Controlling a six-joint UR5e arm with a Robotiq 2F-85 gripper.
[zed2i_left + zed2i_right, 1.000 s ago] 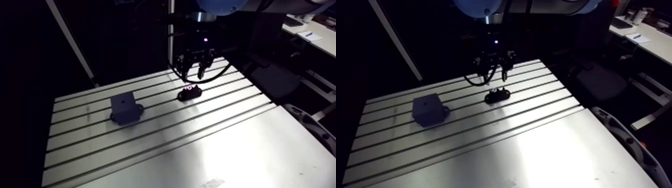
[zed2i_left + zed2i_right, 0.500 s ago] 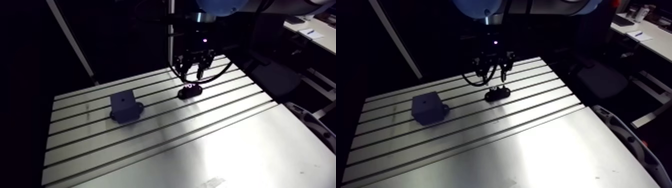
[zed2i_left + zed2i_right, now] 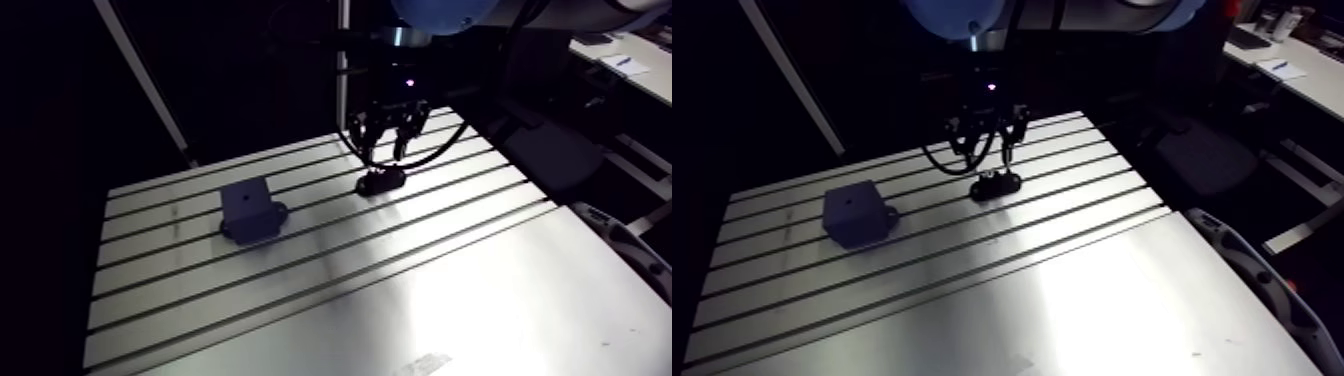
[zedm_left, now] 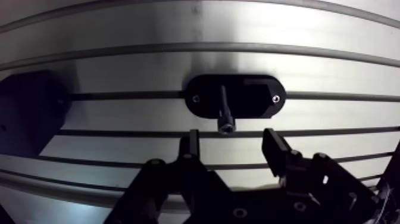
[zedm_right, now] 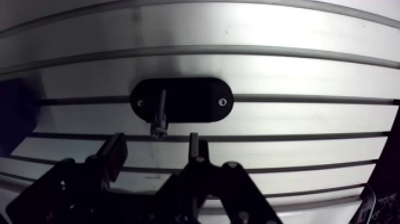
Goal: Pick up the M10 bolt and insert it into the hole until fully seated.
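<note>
Spread, empty tool (image 4: pixel 232 140) hovers above bolt (image 4: pixel 224 113), seemingly upright in its holder (image 4: pixel 257 97).

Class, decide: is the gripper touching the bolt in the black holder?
Apart. The wrist view shows bare table between the bolt and each open finger of the gripper.

The bench (image 4: pixel 333 71) is bare brushed metal, smooth, with a soft sheen that throws back the light. The oval holder (image 4: pixel 256 101) is matt black, plastic by the look. The bolt (image 4: pixel 224 112) is dark, dull metal. The block (image 3: pixel 248 205) is dark and matt, the claw (image 4: pixel 232 143) matt black
</note>
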